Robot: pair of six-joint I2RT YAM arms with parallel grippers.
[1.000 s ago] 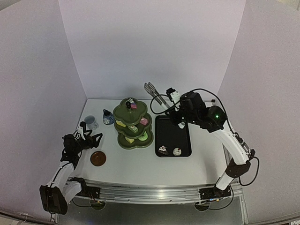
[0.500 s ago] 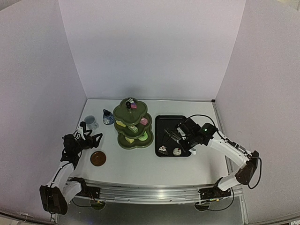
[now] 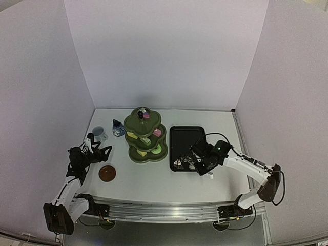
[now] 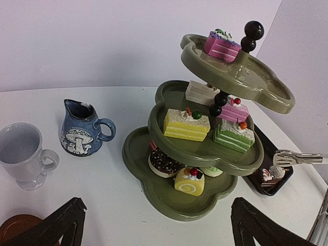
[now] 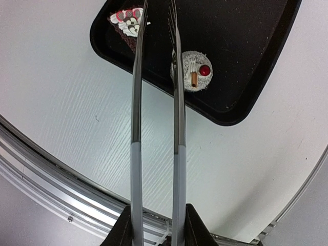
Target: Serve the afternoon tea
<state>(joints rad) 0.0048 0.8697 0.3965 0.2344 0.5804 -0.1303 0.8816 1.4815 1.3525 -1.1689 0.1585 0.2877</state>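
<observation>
Currently the right tool point(image 5: 154, 225) is clenched on the tongs point(image 5: 154, 128). Squeezing now would likely catch nothing or shove a cake, since neither sits between the blades. On the tray point(image 5: 246, 61), the round cake point(image 5: 193, 76) lies just outside them at 1 o'clock and the wedge cake point(image 5: 128, 23) at 11. The left tool point(image 4: 156, 225) hangs released, facing the stand point(image 4: 205, 148).
</observation>
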